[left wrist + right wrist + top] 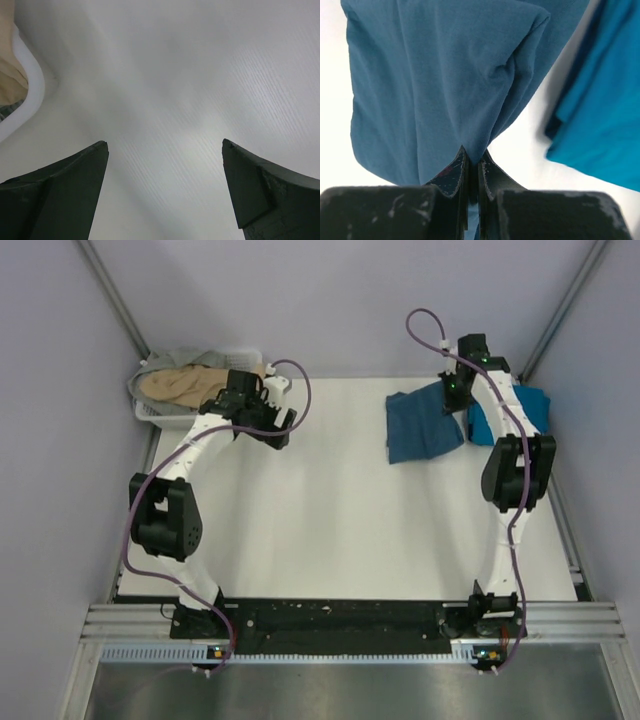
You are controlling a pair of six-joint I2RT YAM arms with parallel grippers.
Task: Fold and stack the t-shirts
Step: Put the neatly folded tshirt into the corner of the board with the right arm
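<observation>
A folded dark teal-blue t-shirt lies at the back right of the white table. My right gripper is shut on its far right corner; in the right wrist view the cloth is pinched between my fingertips and pulled up into a peak. A brighter cyan-blue t-shirt lies just right of it, partly under my right arm, and shows in the right wrist view. A tan t-shirt and a grey one sit in the basket. My left gripper is open and empty over bare table.
A white slatted basket stands at the back left corner, its rim in the left wrist view. Grey walls close in the table on the left, back and right. The arm bases stand at the near edge.
</observation>
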